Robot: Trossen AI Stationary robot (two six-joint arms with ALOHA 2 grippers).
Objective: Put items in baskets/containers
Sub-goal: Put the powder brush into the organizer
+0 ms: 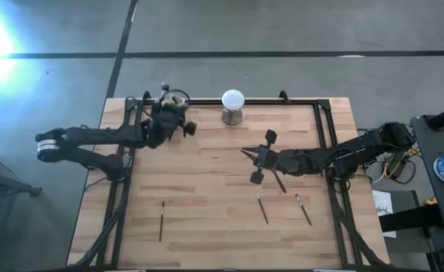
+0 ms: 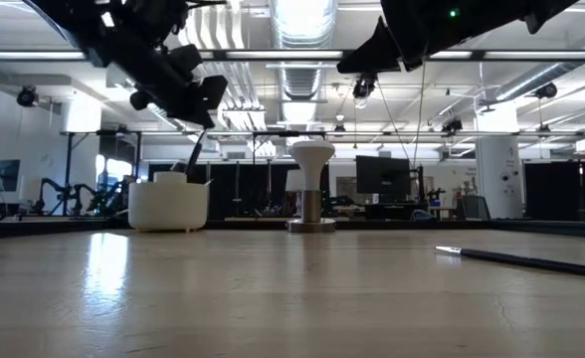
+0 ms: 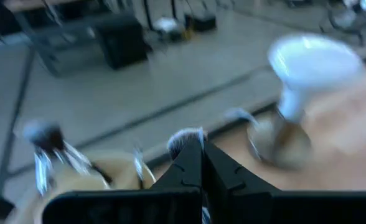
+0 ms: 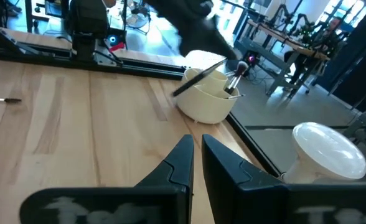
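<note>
The cream cup [image 2: 168,204] stands at the table's far left, also in the right wrist view [image 4: 208,96], with several dark-handled brushes leaning in it. My left gripper [image 2: 195,107] hovers just above the cup [image 1: 167,97], shut, with a brush [image 2: 194,155] slanting down from it, its lower end outside the cup. My right gripper [image 1: 245,152] is raised over the table's middle, shut and holding nothing that shows [image 4: 197,146]. Three loose brushes [image 1: 161,221] [image 1: 263,208] [image 1: 303,211] lie flat near the near edge. Another brush [image 1: 279,183] lies under the right arm. My left gripper is shut on a brush just below its pale bristle head [image 3: 184,140], which sticks out past the fingertips [image 3: 192,163]. The fingers come from above, slanting down. The brush hangs tilted below them, its lower end outside the cup [image 2: 187,177]. The fingers hide the exact place of contact.
A white ball on a metallic stand [image 1: 232,104] [image 2: 310,189] sits at the far edge, right of the cup. A black rail [image 1: 297,102] runs along the far and side edges. Bare wood lies between the arms and toward the near left.
</note>
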